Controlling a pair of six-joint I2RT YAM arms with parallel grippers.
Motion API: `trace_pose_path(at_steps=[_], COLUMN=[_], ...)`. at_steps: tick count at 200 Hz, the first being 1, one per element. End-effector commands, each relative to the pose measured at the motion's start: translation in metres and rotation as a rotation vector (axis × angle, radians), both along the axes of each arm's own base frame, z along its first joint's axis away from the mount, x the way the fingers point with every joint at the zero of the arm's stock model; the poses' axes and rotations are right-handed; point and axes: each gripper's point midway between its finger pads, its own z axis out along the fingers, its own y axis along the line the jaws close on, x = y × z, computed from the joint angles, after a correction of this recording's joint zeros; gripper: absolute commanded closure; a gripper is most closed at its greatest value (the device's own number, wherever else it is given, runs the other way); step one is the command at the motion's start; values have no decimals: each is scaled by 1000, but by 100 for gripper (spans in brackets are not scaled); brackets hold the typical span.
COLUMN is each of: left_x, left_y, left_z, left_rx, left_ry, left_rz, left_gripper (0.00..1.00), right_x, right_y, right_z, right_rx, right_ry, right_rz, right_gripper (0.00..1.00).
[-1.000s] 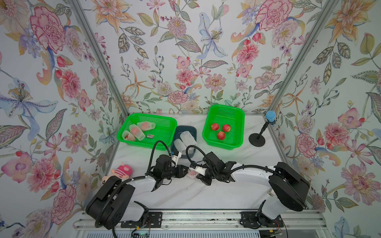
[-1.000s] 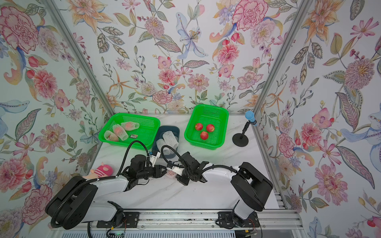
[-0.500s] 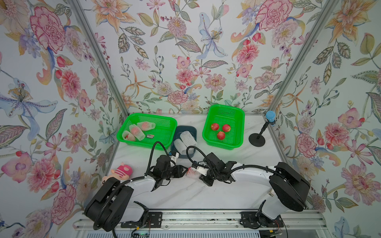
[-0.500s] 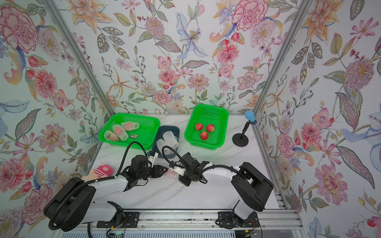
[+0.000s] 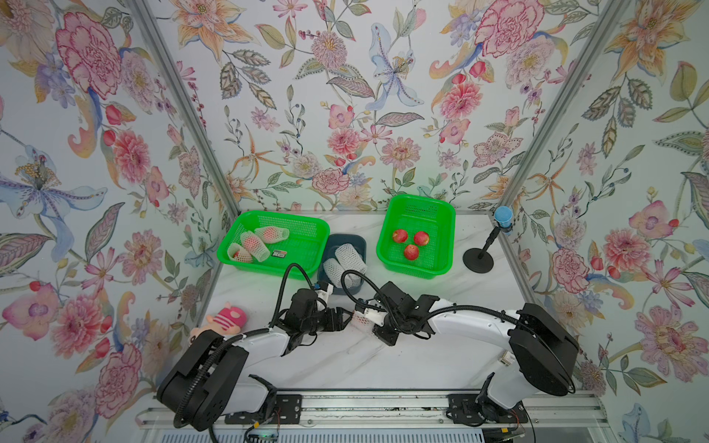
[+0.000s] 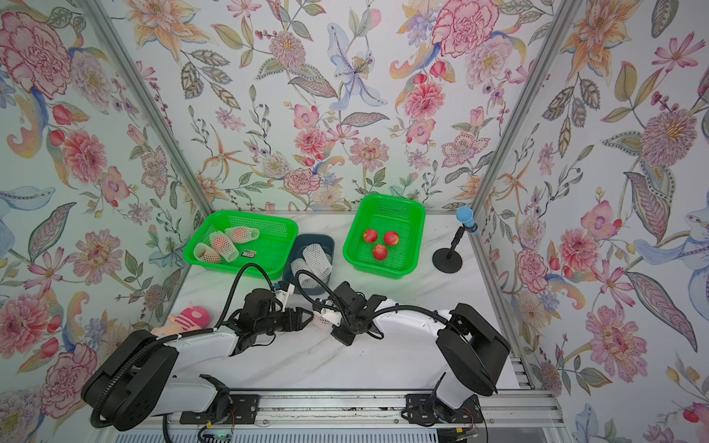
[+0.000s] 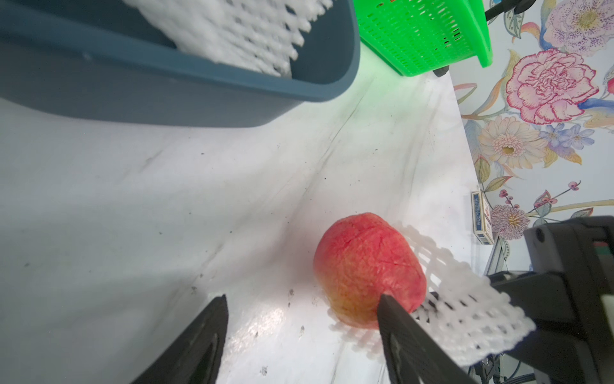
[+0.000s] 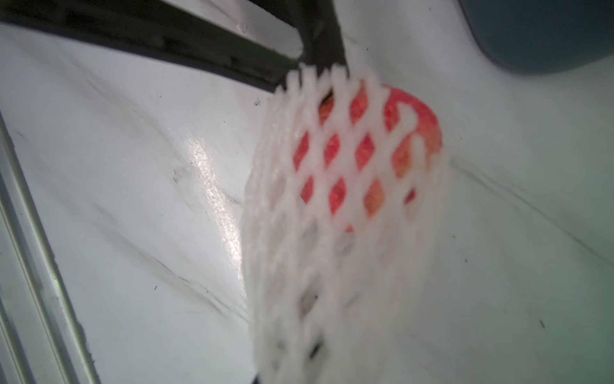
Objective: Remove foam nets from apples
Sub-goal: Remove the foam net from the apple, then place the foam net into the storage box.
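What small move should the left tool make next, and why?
Probably shift the left tool sideways until its open jaws bracket the apple. It lies half out of the net, which the right tool pinches, but off-centre to the jaws.

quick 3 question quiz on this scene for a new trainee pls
1. How many bare apples lie in the green basket beside the black stand? A two, B three, C five.
2. True or false: the left gripper is shut on the apple between the two arms.
3. Fill in: the right gripper pinches one end of the ____.
Key: 1 B. 2 false, its jaws stand open. 3 foam net.
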Motion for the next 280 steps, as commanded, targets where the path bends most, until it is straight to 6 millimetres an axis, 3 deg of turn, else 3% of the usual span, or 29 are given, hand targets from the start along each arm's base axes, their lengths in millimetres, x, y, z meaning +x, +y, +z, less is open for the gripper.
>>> trace_pose_path(at_steps=[1,62,98,139,165,186,219,253,270,280], left_x=[7,10,9,7,6,4,-3,-5,-7,-8], left_y=[-6,-11,-11,-9,-8,-5,9,26,31,33], left_z=[16,18,21,19,19,21,23,30,33,34], left_rx=[-36,-51,-55,-45,-48,-44,14,79,89,92], left_ry=[-41,-46,-53,-51,-50,-55,-69,-98,-105,-108], left_rz=[-19,-33,-36,-36,-34,-29,2,49,63,68], left_gripper=[24,20,18,18,18,17,1,1,1,1], right_x=[-12,-45,-38,25,70,109,158,198,213,221], right_y=[-8,-12,-10,-16,-4,11,45,82,95,100], right_z=[12,29,59,102,119,114,100,94,89,83], right_rx=[-45,-78,-3,83,113,100,102,152,164,159], right_ry=[22,125,91,0,-39,-49,-44,-26,-17,-10], right_rz=[4,74,64,-110,-184,-233,-271,-310,-331,-341], right_gripper=[96,97,100,98,98,96,92,86,73,59])
